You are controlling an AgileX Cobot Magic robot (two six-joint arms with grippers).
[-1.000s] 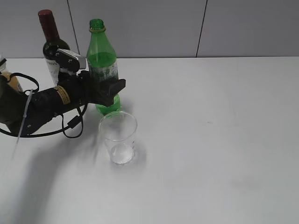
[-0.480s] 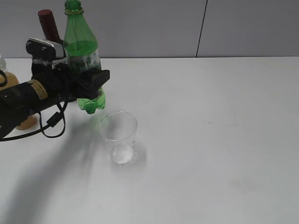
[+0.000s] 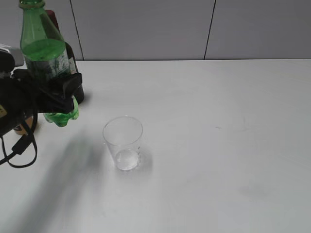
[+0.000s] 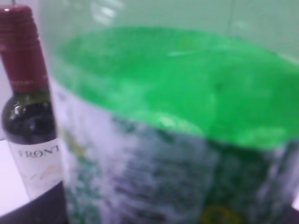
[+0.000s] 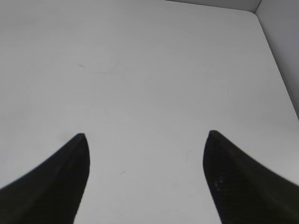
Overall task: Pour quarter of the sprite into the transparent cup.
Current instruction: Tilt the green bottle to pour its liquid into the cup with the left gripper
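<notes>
Black fingers (image 3: pixel 65 92) clamping translucent green sprite (image 3: pixel 46 53), clear tapered transparent cup (image 3: pixel 123 142)

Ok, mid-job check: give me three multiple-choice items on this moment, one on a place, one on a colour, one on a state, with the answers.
1. Where is the transparent cup relative to the sprite in the exterior view?
A. To its lower right, apart from it
B. Directly beneath its mouth
C. Behind it, by the wall

2. What colour is the cap of the wine bottle?
A. White
B. Dark red
C. Green

3. What is the state of the sprite?
A. Lying on the table
B. Tipped over the cup, pouring
C. Held off the table, nearly upright, by the left pincer

Answers:
1 A: the cup stands alone on the table, right of and below the bottle.
2 B: the left wrist view shows a dark red cap.
3 C: the bottle's base hangs above the table, neck up, with the pincer round its label.
</notes>
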